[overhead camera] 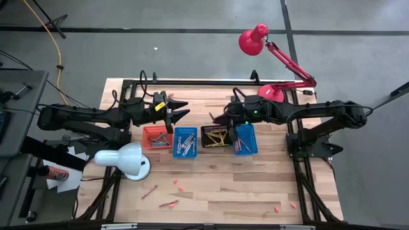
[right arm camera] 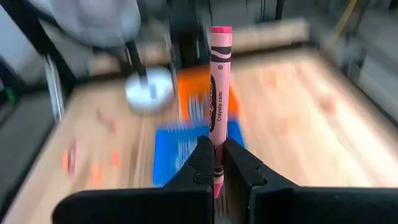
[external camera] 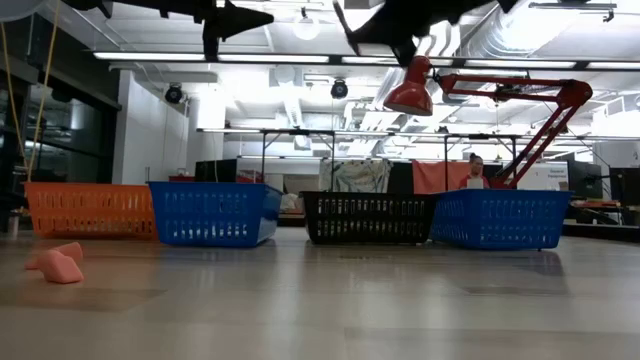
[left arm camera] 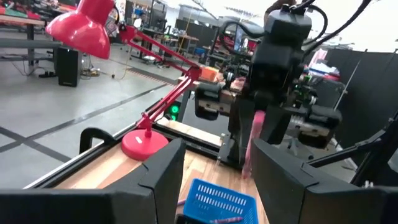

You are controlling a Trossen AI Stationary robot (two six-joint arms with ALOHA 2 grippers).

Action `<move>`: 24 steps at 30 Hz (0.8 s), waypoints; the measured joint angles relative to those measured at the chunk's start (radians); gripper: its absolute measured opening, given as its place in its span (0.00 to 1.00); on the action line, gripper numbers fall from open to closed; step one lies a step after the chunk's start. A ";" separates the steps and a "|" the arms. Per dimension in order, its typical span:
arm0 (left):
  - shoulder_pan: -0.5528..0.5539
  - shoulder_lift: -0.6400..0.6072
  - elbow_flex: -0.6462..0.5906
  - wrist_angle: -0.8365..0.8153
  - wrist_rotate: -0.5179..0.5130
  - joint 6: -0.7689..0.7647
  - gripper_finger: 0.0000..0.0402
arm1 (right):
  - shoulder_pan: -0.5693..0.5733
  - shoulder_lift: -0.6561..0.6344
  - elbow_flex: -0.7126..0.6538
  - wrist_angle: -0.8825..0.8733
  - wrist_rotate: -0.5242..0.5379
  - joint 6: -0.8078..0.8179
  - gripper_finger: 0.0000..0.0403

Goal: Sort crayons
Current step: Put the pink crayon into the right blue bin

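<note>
Right gripper was clamped on a pink crayon held upright above the baskets at centre frame, likely so it could drop into one, while the left gripper waited partly open over the orange basket.

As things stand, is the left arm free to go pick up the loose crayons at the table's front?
Probably yes: the left gripper is open, holding nothing, and the loose crayons lie uncovered. The white lamp stands near the path, though.
</note>
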 joint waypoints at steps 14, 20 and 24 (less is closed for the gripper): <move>0.000 0.000 0.000 -0.031 -0.006 0.000 0.43 | 0.039 -0.237 -0.354 -0.305 0.025 0.367 0.00; 0.000 0.000 0.000 -0.031 -0.018 -0.006 0.43 | 0.034 -0.339 -0.503 -0.243 0.113 0.878 0.00; 0.000 0.000 0.000 -0.031 -0.019 -0.007 0.43 | 0.034 -0.323 -0.534 -0.245 0.112 1.026 0.00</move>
